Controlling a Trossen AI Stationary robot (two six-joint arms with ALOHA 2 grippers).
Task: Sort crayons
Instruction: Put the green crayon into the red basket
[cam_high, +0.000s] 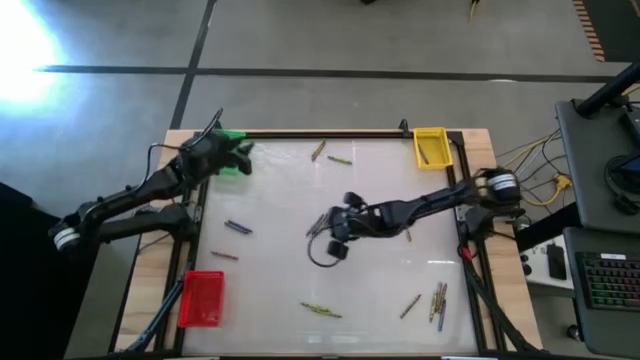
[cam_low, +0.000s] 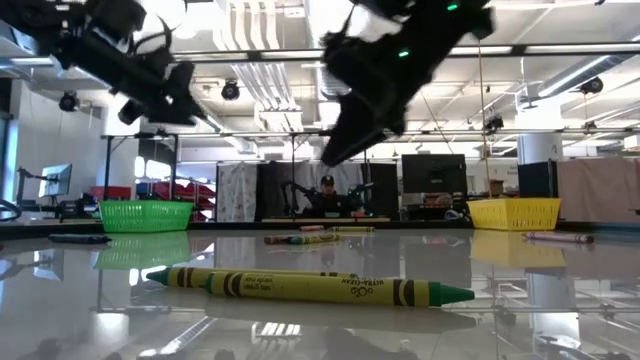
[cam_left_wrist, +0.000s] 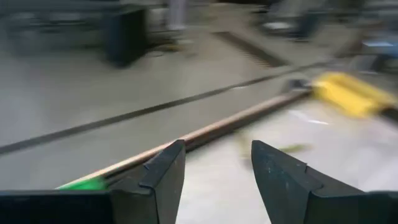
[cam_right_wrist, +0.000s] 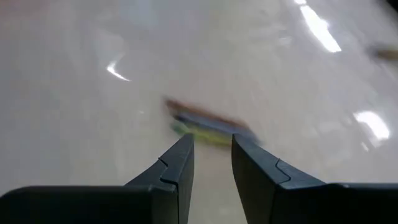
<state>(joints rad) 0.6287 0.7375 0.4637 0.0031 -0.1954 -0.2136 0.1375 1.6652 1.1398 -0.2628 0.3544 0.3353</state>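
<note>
Thin olive-yellow, brownish and grey-blue wax crayons (cam_high: 316, 224) bunched mid-desk, just left of right end effector (cam_right_wrist: 211, 152), parted and empty; left end effector (cam_left_wrist: 217, 168) open above green bin (cam_high: 233, 147).

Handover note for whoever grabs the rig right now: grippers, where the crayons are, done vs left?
Left gripper: open, empty, above the green bin at the far left corner.
Right gripper: open, empty, mid-table, pointed at a small cluster of crayons just ahead of its fingers.
Yellow bin, far right: at least one crayon inside. Red bin, near left: looks empty.
Left: loose crayons all over the table, including a group near the right front and a pair at the front.
</note>
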